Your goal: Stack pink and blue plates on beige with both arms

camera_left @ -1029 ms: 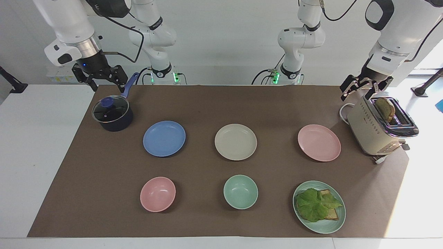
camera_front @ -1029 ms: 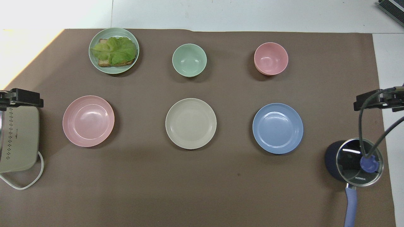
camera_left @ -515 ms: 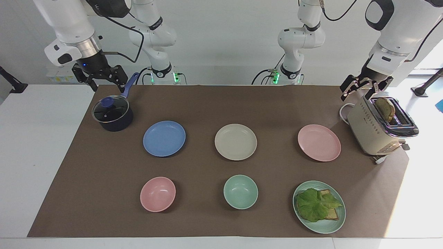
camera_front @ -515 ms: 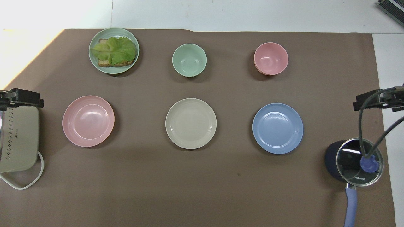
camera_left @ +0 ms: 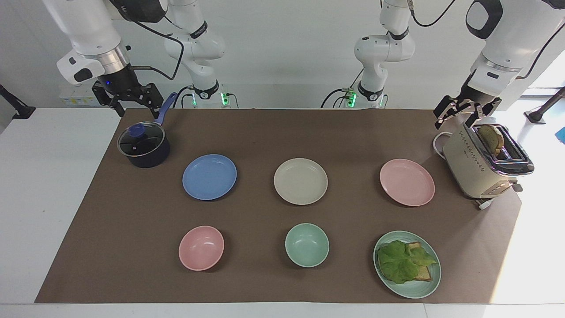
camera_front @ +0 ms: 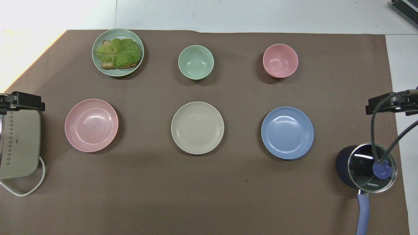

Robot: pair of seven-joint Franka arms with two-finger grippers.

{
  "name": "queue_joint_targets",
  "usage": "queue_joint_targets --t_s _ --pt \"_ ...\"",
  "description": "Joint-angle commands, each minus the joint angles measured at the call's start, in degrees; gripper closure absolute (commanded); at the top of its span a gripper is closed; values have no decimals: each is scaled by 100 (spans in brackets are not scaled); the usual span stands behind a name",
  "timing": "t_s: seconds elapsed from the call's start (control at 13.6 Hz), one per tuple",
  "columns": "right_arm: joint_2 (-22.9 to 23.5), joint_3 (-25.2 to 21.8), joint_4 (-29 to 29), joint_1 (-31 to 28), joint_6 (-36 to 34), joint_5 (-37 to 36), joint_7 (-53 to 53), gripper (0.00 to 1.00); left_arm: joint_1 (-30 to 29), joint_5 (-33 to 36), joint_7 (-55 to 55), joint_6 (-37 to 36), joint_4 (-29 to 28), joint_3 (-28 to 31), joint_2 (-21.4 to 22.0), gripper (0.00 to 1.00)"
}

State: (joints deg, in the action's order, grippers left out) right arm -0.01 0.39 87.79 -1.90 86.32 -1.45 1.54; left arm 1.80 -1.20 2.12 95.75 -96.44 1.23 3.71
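Three equal plates lie in a row across the brown mat. The beige plate (camera_left: 300, 181) (camera_front: 197, 127) is in the middle. The blue plate (camera_left: 209, 176) (camera_front: 287, 133) lies toward the right arm's end, the pink plate (camera_left: 407, 182) (camera_front: 91, 125) toward the left arm's end. All three are bare and apart from each other. My right gripper (camera_left: 136, 106) (camera_front: 390, 103) hangs open and empty over the mat's edge by a lidded pot. My left gripper (camera_left: 459, 119) (camera_front: 24, 100) hangs open and empty over a toaster. Both arms wait.
A dark pot (camera_left: 143, 145) with a glass lid stands beside the blue plate. A cream toaster (camera_left: 476, 168) holding toast stands beside the pink plate. Farther from the robots sit a pink bowl (camera_left: 201, 247), a green bowl (camera_left: 306, 244) and a green plate (camera_left: 415, 292) with lettuce and toast.
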Motion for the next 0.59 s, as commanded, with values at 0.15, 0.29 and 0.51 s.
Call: queue_joint_targets --t_s 0.15,0.29,0.51 --pt "-52 57 10 -74 7 22 -58 0 -22 111 51 -100 11 -18 42 0" --pt "-52 57 10 -74 7 22 -58 0 -5 85 42 48 55 -27 -1 0" --pt "-52 57 10 -74 7 22 -58 0 13 76 77 -153 90 -27 16 0"
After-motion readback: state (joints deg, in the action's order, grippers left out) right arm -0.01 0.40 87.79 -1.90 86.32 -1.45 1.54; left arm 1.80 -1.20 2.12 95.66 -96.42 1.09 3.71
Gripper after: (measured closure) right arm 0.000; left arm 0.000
